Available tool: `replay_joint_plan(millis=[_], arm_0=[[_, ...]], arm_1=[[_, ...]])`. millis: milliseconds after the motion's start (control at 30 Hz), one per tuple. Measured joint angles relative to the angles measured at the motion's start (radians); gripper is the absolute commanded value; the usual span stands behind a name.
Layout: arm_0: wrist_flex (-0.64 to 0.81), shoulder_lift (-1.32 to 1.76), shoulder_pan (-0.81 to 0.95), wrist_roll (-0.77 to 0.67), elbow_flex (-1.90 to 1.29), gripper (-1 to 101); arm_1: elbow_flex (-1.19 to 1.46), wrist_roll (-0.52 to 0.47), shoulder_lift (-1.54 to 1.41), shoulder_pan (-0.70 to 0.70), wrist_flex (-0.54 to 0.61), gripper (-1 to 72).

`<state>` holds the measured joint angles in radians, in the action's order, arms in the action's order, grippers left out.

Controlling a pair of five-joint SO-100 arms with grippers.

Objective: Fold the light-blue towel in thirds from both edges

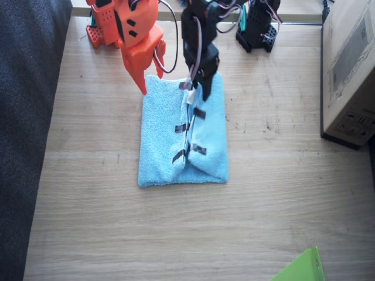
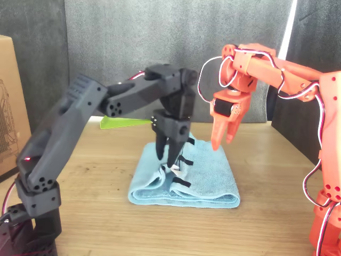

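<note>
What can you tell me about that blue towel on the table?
The towel is fluffy, sky-blue terry cloth lying on the wooden table. Both sides are folded inward, so the two edges meet along a seam down the middle, marked by short black tape strips. A small white tag shows near the seam's far end. The black left gripper points down at the seam there; whether it grips is unclear. The orange right gripper hovers above.

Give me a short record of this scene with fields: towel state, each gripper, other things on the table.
towel: the towel lies on the table, both sides folded in so the taped edges meet near the middle
left gripper: black left gripper, tips down at the towel's white tag; open or shut not clear
right gripper: orange right gripper, above the towel, holding nothing, seems open
other things: cardboard box, green sheet
</note>
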<state>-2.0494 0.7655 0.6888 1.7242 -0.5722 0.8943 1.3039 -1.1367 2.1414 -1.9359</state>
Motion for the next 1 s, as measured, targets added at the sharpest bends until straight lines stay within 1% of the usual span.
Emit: replay_joint_plan(millis=[133,233,300,333,400,433,467,500,533,600,633,700,800,867,933,1000], arm_0=[[-0.002,0.086,0.028,0.044,0.014,32],[-0.002,0.166,0.067,0.052,0.031,34],[-0.002,0.209,0.101,0.049,0.034,33],[-0.002,0.224,0.115,0.049,0.034,29],[-0.002,0.253,0.12,0.048,0.028,11],[-0.002,0.275,0.12,0.048,0.011,3],[-0.002,0.301,0.133,0.046,-0.012,0],[-0.002,0.333,0.161,0.029,-0.044,0],[0.006,0.367,0.202,0.006,-0.083,0],[0.086,0.463,0.316,-0.049,-0.198,0],[0.147,0.526,0.377,-0.061,-0.285,0],[0.282,0.672,0.502,-0.077,-0.485,0],[0.453,0.859,0.678,-0.078,-0.77,0],[0.546,0.971,0.759,-0.078,-0.942,0],[0.634,1.074,0.841,-0.083,-1.103,0],[0.726,1.149,0.919,-0.118,-1.246,0]], arm_1=[[0.0,0.0,0.018,0.0,0.003,29.9],[0.021,0.0,0.018,-0.009,0.012,29.9],[0.037,0.0,0.018,-0.023,0.015,29.7],[0.037,0.0,0.018,-0.031,0.029,29.0],[0.04,0.002,0.018,-0.035,0.025,26.5],[0.052,0.002,0.018,-0.037,0.025,22.6],[0.074,0.002,0.018,-0.034,0.037,15.1],[0.107,0.006,0.018,-0.041,0.049,3.5],[0.147,0.012,0.009,-0.052,0.058,0.1],[0.242,0.041,-0.035,-0.103,0.124,0.1],[0.293,0.058,-0.067,-0.137,0.141,0.1],[0.42,0.067,-0.146,-0.218,0.216,0.1],[0.611,0.071,-0.308,-0.341,0.313,0.0],[0.742,0.066,-0.442,-0.387,0.356,0.0],[0.864,0.049,-0.575,-0.46,0.402,0.0],[0.996,0.044,-0.695,-0.543,0.449,0.0]])
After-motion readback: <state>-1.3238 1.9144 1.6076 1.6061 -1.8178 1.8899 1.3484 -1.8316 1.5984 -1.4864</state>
